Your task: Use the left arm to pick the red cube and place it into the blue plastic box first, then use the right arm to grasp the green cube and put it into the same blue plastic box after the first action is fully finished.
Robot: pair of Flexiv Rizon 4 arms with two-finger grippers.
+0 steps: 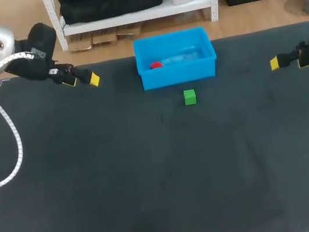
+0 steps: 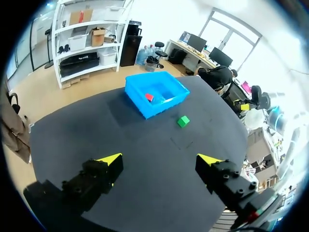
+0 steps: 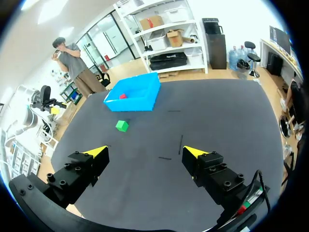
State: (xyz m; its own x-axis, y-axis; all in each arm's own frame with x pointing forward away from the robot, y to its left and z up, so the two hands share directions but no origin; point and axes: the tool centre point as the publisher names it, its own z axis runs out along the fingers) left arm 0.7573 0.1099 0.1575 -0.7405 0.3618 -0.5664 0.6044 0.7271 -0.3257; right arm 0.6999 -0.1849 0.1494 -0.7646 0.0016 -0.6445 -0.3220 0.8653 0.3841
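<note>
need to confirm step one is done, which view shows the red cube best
The left wrist view: it looks down into the blue plastic box, so the red cube shows clearly on its floor. In the head view the box's front wall hides its lower part. The right wrist view shows only a small red speck.

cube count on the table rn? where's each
2. The red cube lies inside the blue plastic box. The green cube sits on the table just in front of the box, not touching it. None seem hidden.
</note>
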